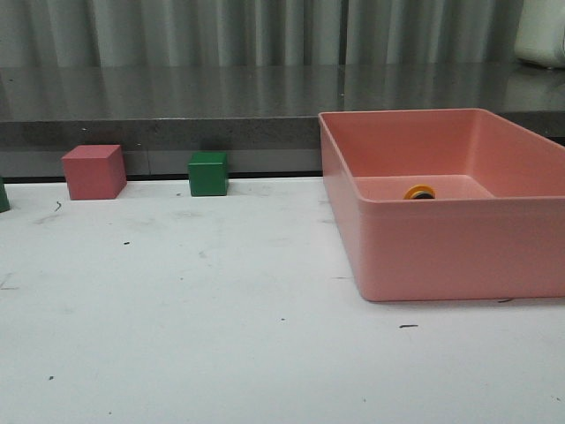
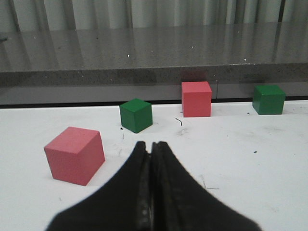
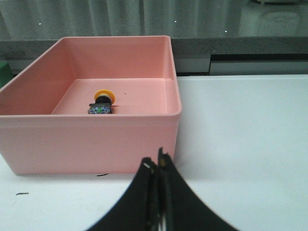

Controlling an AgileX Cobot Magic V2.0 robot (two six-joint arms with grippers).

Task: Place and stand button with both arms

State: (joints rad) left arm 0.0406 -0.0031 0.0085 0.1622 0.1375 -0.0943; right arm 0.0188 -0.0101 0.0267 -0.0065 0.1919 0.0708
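The button (image 3: pixel 102 102), with its yellow cap, black collar and dark base, lies on its side on the floor of the pink bin (image 3: pixel 91 139). In the front view only its yellow cap (image 1: pixel 420 192) and a bit of its black collar show over the bin's near wall (image 1: pixel 459 247). My right gripper (image 3: pixel 155 161) is shut and empty, well above the table in front of the bin's near wall, apart from the button. My left gripper (image 2: pixel 150 146) is shut and empty too, above the white table among the cubes. Neither arm shows in the front view.
Near the left gripper sit a pink cube (image 2: pixel 75 154) and a green cube (image 2: pixel 136 114). Further back, by the grey ledge, are another pink cube (image 2: pixel 196 98) (image 1: pixel 94 171) and another green cube (image 2: pixel 268 99) (image 1: pixel 208 173). The ledge (image 1: pixel 177 124) bounds the table's far side.
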